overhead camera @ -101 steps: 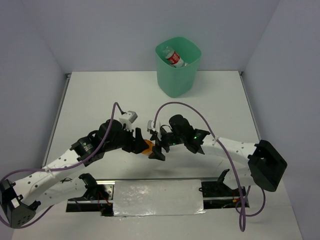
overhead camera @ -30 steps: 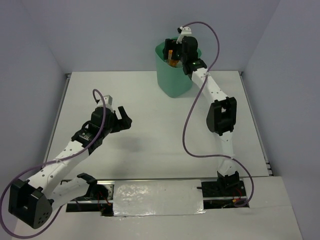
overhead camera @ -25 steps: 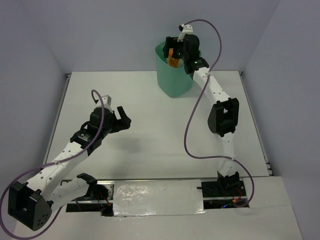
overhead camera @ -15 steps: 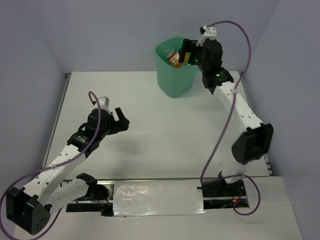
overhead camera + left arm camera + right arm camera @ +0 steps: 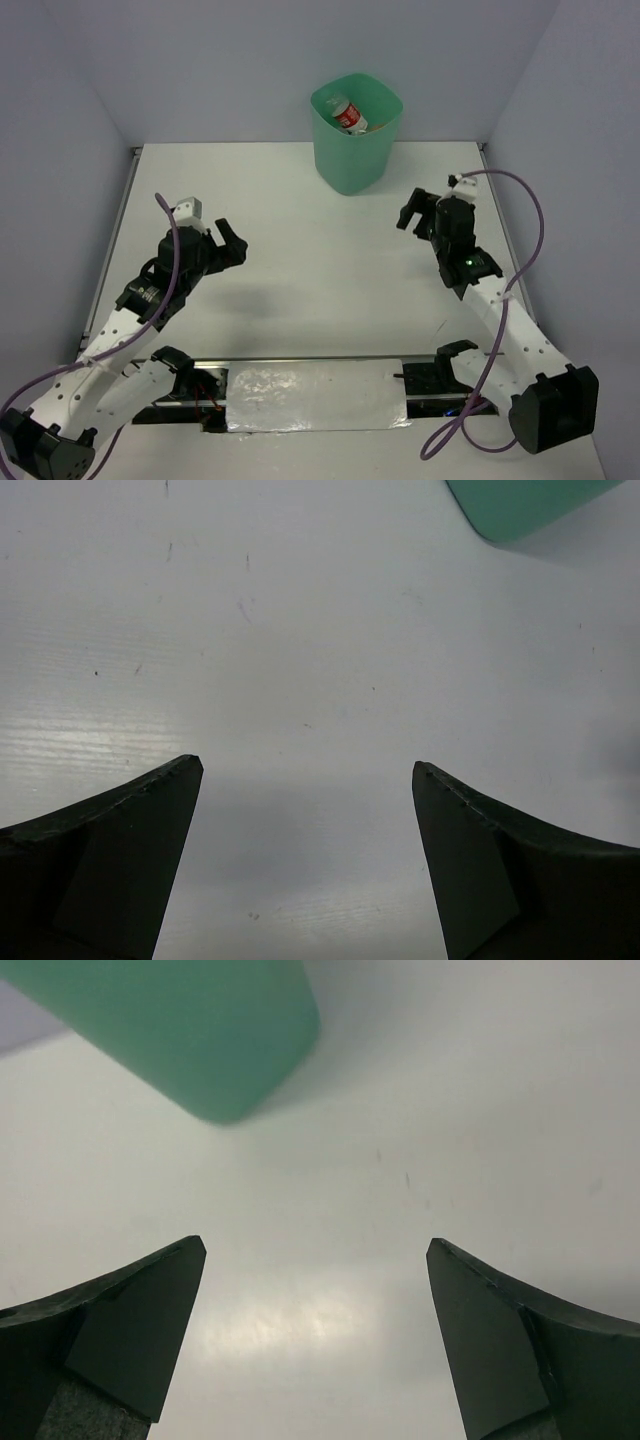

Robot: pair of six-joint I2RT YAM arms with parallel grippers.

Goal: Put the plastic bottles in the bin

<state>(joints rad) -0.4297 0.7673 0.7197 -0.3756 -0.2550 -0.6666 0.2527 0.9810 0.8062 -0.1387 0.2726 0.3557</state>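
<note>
Am hovering left fingers (image 5: 100,860) and right fingers (image 5: 110,1330) spread wide, gripping nothing, over desk (image 5: 320,270); red-capped bottle (image 5: 346,115) lying inside bin (image 5: 350,165) at far edge, so work likely finishing.

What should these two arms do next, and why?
Likely fold both arms back to rest. The left gripper and right gripper stand open and empty, no bottle shows on the table, and the bin holds a red-labelled bottle, so nothing seems left to pick up.
</note>
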